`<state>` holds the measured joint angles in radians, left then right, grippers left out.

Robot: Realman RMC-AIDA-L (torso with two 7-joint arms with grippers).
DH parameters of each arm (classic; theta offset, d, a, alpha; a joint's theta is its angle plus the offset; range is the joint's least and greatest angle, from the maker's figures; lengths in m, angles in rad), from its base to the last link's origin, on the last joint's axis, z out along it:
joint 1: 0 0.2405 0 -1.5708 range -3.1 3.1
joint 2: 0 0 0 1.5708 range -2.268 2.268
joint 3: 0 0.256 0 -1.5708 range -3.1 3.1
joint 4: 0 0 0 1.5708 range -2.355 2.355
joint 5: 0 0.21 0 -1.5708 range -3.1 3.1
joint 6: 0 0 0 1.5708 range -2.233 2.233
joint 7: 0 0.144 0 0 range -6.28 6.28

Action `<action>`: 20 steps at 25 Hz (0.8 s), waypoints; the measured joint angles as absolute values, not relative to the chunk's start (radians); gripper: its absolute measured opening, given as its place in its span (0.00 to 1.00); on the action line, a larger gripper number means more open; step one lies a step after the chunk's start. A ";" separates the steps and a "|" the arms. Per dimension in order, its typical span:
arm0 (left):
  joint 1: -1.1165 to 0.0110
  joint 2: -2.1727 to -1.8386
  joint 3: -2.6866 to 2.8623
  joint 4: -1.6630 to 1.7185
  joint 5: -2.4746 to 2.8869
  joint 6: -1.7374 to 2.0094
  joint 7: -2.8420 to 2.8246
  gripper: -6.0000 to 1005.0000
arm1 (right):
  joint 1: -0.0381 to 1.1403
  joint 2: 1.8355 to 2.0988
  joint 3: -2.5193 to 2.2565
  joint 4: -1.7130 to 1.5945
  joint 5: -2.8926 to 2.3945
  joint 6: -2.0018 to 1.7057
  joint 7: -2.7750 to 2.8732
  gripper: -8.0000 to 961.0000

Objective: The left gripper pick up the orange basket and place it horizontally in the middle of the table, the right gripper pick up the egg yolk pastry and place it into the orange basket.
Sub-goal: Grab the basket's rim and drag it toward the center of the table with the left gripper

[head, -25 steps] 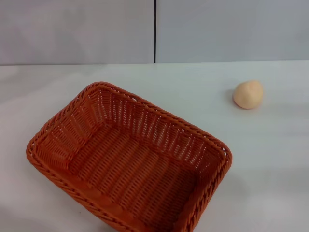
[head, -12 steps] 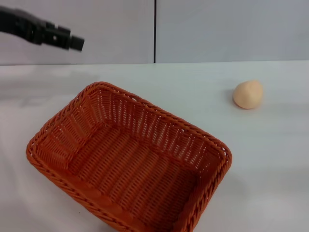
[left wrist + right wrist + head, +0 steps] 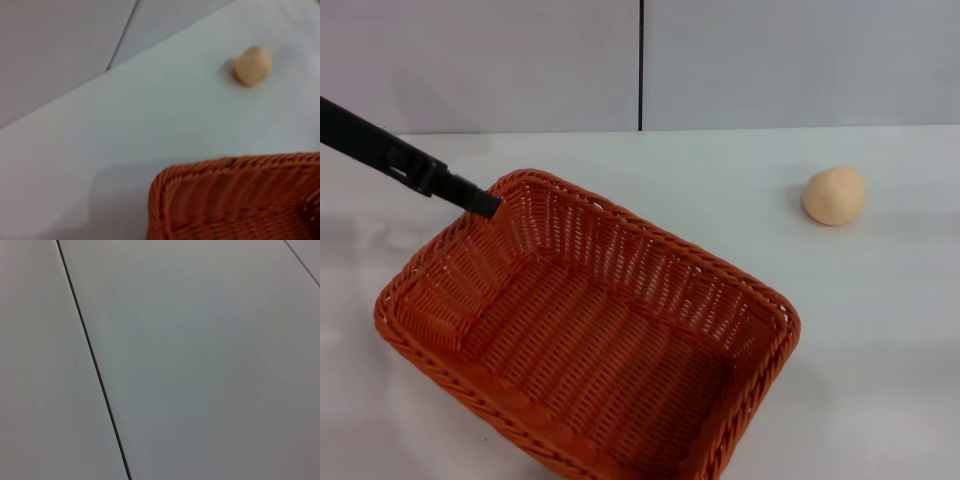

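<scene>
One arm is at work: the left gripper (image 3: 485, 203) sits at the far-left corner of the orange basket (image 3: 590, 330) (which lies skewed on the table (image 3: 880, 330)), seemingly over the rim; whether its fingers are parted I cannot tell.

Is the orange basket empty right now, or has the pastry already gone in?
Empty. The orange basket shows only bare weave inside, and the egg yolk pastry sits apart on the table.
</scene>
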<state>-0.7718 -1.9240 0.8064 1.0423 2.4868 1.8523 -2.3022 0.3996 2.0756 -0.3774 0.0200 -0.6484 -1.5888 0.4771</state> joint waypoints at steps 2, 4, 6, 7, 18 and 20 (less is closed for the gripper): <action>-0.772 -1.925 0.806 1.043 2.497 1.850 -2.303 0.56 | 0.400 2.075 -0.377 0.020 -0.649 -1.585 0.477 0.69; -0.770 -1.928 0.803 1.043 2.517 1.841 -2.306 0.51 | 0.399 2.075 -0.377 0.020 -0.651 -1.582 0.477 0.69; -0.761 -1.928 0.794 1.043 2.527 1.825 -2.307 0.48 | 0.398 2.075 -0.378 0.020 -0.652 -1.582 0.477 0.69; -0.756 -1.928 0.789 1.044 2.529 1.817 -2.307 0.49 | 0.397 2.075 -0.379 0.020 -0.652 -1.582 0.477 0.69; -0.721 -1.922 0.758 1.035 2.542 1.785 -2.338 0.65 | 0.388 2.077 -0.379 0.020 -0.655 -1.582 0.477 0.68; -0.720 -1.924 0.758 1.034 2.543 1.789 -2.344 0.69 | 0.389 2.077 -0.379 0.020 -0.653 -1.581 0.477 0.68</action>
